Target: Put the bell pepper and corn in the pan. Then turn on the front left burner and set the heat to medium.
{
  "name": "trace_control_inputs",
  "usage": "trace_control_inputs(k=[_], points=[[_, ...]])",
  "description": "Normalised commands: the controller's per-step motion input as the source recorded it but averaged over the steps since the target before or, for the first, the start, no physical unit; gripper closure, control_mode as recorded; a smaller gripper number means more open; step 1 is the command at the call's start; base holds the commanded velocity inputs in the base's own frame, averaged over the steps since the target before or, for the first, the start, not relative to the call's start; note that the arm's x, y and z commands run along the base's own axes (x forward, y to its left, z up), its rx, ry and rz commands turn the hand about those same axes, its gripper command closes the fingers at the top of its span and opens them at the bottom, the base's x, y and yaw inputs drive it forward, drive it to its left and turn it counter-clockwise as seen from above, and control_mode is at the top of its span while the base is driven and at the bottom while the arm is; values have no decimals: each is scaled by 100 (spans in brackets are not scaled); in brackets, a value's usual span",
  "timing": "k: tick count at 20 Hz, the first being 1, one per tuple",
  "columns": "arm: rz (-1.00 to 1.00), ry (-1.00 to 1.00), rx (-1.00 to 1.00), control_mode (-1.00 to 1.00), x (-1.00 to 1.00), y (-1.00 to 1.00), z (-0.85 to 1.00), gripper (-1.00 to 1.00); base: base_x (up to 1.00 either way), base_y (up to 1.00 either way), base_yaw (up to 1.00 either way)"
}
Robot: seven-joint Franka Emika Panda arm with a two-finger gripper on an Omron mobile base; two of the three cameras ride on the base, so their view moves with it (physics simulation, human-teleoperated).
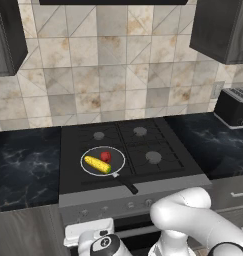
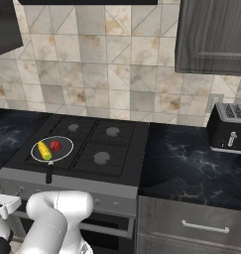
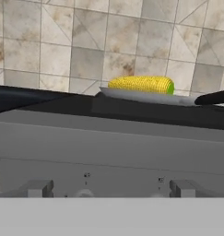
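Corn and pepper sit in pan; open gripper may grab the wrong knob at 6 o'clock.

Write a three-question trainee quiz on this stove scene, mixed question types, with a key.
1. True or false: the corn and the bell pepper both lie in the pan.
2. The pan sits on which part of the stove? A) back right B) front left C) front right
3. Fill in: the black appliance on the counter right of the stove is a ____.

Key: 1 true; 2 B; 3 toaster.
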Motion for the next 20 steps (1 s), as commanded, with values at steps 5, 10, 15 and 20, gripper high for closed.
trace_control_inputs(k=[5,10,15,20], points=[[0,0,0,-100,7,-3,-15,-100,0,0,0],[0,0,0,-100,19,-1,-6,-100,0,0,0],[0,0,0,-100,14,0,-6,-100,0,0,0],[0,0,0,-100,3,0,-21,-100,0,0,0]])
